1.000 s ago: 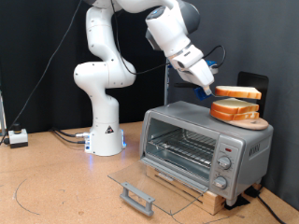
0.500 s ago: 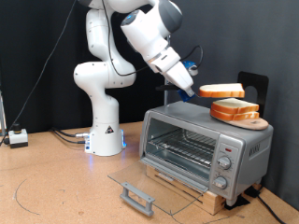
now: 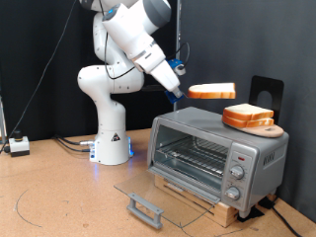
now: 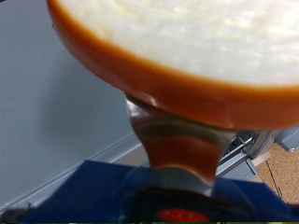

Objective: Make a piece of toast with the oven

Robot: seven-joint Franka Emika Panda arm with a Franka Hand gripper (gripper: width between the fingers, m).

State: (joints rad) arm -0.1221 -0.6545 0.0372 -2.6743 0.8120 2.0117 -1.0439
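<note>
My gripper (image 3: 182, 94) is shut on a spatula that carries the piece of toast (image 3: 211, 91), a flat slice with a golden-brown crust. I hold it level in the air above the top of the oven (image 3: 219, 150), toward the exterior view's left of the stack. In the wrist view the toast (image 4: 187, 47) fills the frame, pale face up, resting on the spatula's metal blade. The silver oven has its glass door (image 3: 163, 195) folded down flat, its wire rack (image 3: 193, 156) showing, and knobs (image 3: 238, 170) down its right panel.
Other bread slices (image 3: 249, 116) lie stacked on a wooden board (image 3: 272, 129) on the oven's top at the exterior view's right. The white robot base (image 3: 111, 138) stands left of the oven. A dark stand (image 3: 267, 91) rises behind the stack. A small white box (image 3: 18, 145) sits at far left.
My gripper has carried the toast toward the exterior view's left, away from the other slices.
</note>
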